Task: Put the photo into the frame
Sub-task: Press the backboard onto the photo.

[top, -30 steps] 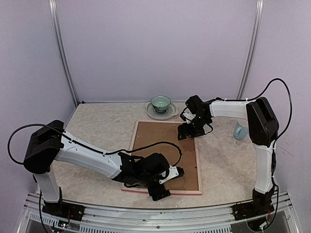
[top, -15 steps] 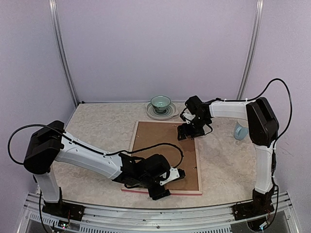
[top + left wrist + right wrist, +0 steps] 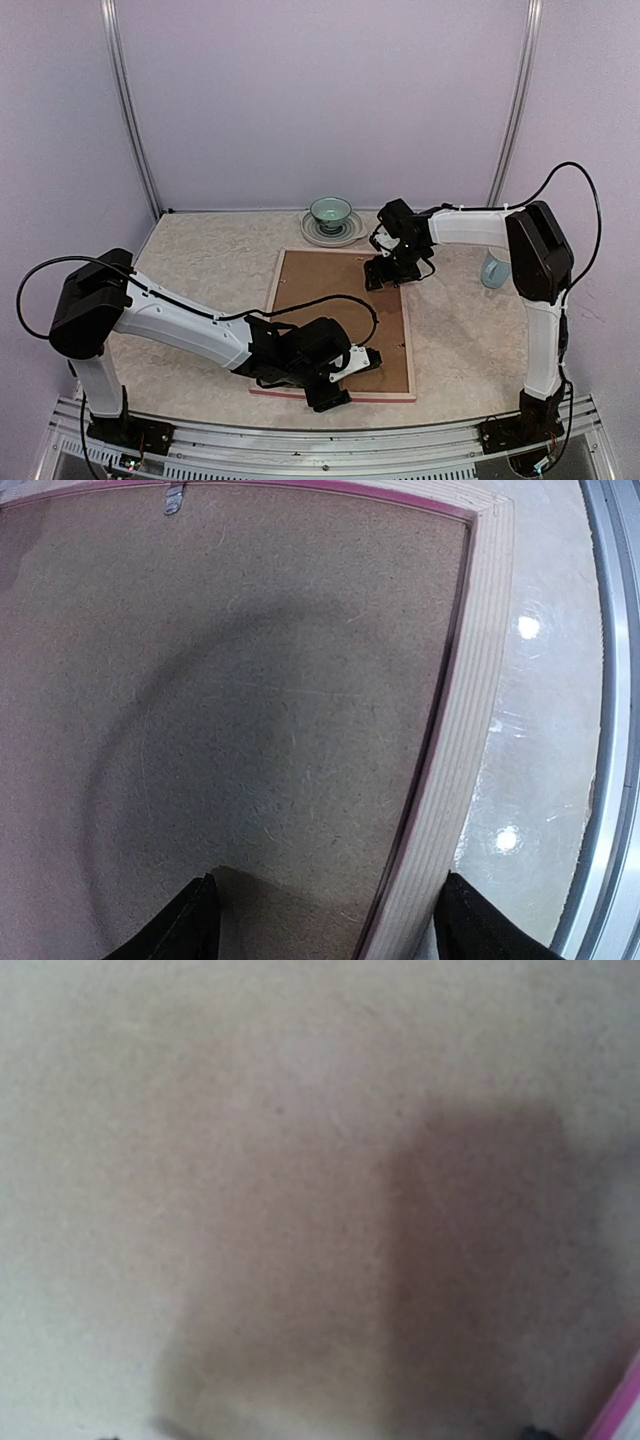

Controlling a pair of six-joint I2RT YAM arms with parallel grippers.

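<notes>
Lying face-down w/ long axis running away from the bases, frame (image 3: 410,340) has L gripper (image 3: 345,380) open astride its near-R rail, R gripper (image 3: 385,272) open over backing board (image 3: 330,290)'s far end; photo not visible.

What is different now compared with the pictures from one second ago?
The left gripper narrowed its jaws a little over the near edge of the frame, still open. The right gripper stayed in place over the backing board. Nothing grasped or released; frame and bowl unmoved.
</notes>
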